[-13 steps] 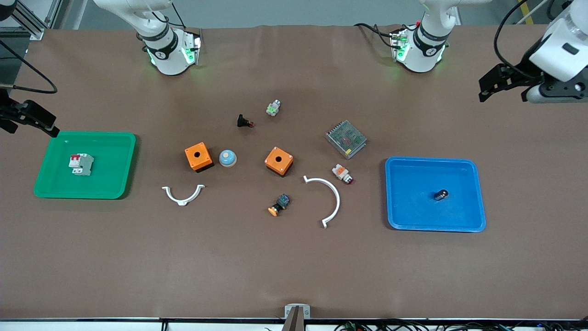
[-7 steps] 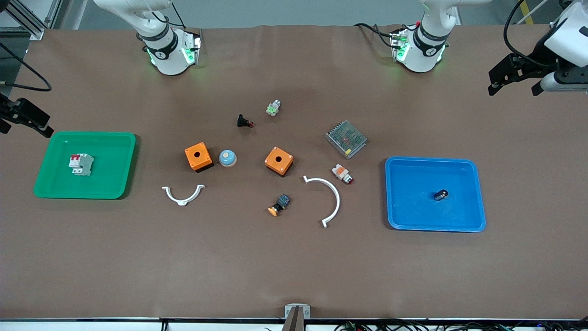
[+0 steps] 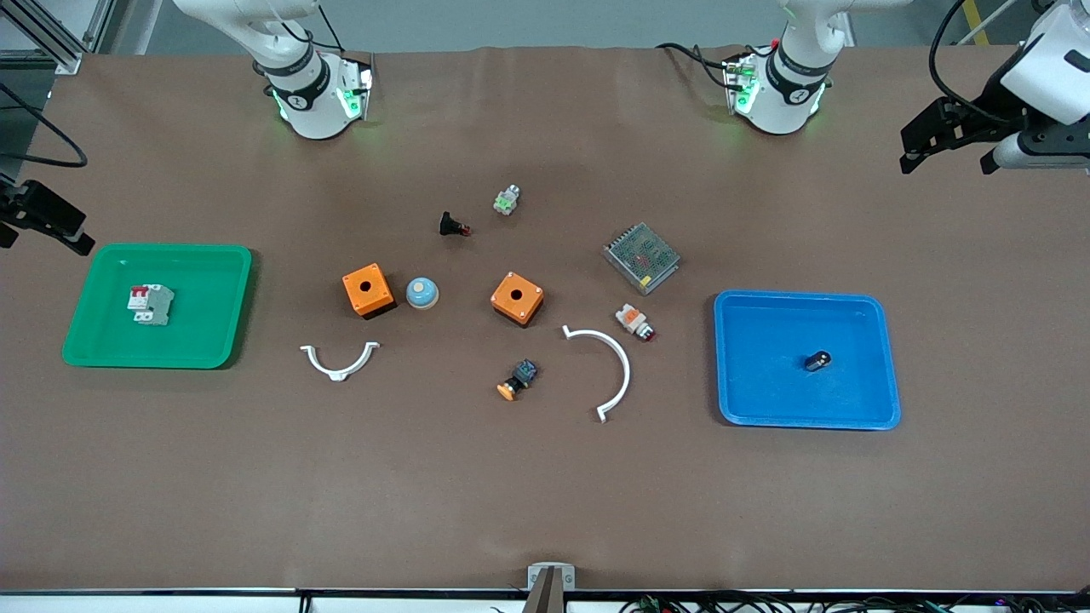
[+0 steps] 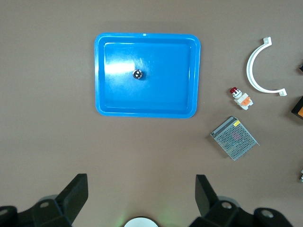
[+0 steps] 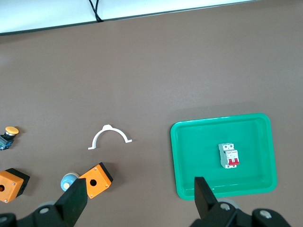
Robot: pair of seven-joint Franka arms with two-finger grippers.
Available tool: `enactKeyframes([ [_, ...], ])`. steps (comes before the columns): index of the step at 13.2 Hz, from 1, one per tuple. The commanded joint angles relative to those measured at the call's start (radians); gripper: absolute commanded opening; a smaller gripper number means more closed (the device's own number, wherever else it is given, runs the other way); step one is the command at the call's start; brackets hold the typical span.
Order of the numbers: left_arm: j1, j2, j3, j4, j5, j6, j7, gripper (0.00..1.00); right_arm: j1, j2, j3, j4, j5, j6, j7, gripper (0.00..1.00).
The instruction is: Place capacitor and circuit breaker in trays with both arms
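The capacitor (image 3: 817, 361), a tiny black cylinder, lies in the blue tray (image 3: 851, 409) at the left arm's end of the table; it also shows in the left wrist view (image 4: 138, 74). The circuit breaker (image 3: 151, 304), white-grey with a red switch, lies in the green tray (image 3: 204, 349) at the right arm's end; it also shows in the right wrist view (image 5: 228, 155). My left gripper (image 3: 947, 162) is open and empty, up over bare table by the left arm's end (image 4: 141, 184). My right gripper (image 3: 44, 241) is open and empty, just off the green tray's corner (image 5: 139, 187).
Between the trays lie two orange boxes (image 3: 368, 290) (image 3: 517, 298), a blue-white dome (image 3: 421, 293), two white arc pieces (image 3: 339, 360) (image 3: 609, 368), a metal mesh box (image 3: 641, 257), a white-and-orange cylinder (image 3: 634, 321) and several small push-buttons.
My left gripper has drawn back toward the table's end and the bases' side. My right gripper has drawn away from the green tray's corner. Both parts lie unmoved.
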Motion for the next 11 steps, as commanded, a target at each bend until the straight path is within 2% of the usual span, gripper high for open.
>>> enactKeyframes([
  [1, 0.005, -0.003, -0.006, 0.009, 0.008, -0.019, -0.017, 1.00, -0.010, 0.015, 0.002, 0.030, 0.017, -0.018, -0.001, 1.00],
  [6, 0.002, 0.042, -0.006, 0.056, 0.009, -0.019, 0.006, 1.00, -0.008, 0.013, 0.002, 0.030, 0.027, -0.015, 0.000, 1.00],
  [11, -0.001, 0.053, -0.007, 0.056, 0.009, -0.026, 0.004, 1.00, -0.010, 0.013, 0.002, 0.050, 0.025, -0.015, -0.001, 1.00],
])
